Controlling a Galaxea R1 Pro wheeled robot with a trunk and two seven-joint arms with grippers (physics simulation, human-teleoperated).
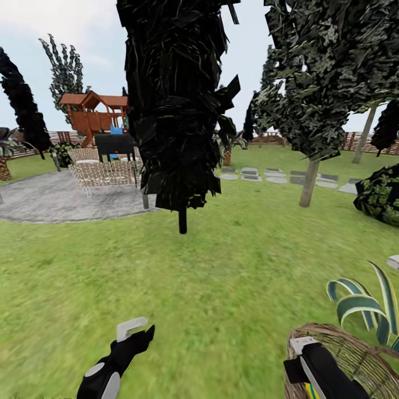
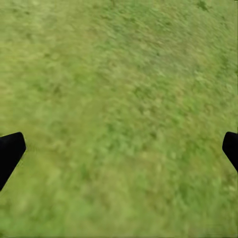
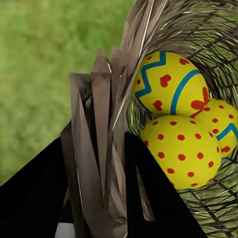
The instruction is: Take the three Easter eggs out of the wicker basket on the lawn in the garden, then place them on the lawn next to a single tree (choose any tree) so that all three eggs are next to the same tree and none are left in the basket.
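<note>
Three eggs (in basket) beside right fingers.

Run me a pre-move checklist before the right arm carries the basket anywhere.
1. Right gripper jaws closed on the wicker basket rim: ok, wall strands sit pinched between them in the right wrist view.
2. All three Easter eggs inside the basket: ok, three patterned yellow eggs are visible.
3. Left gripper free: ok, jaws wide apart over bare lawn.
4. Target tree in view: ok, the pale-trunked tree stands ahead to the right.
5. Grip firm enough to lift: cannot tell.
6. Striped plant beside the basket out of the way: cannot tell.
</note>
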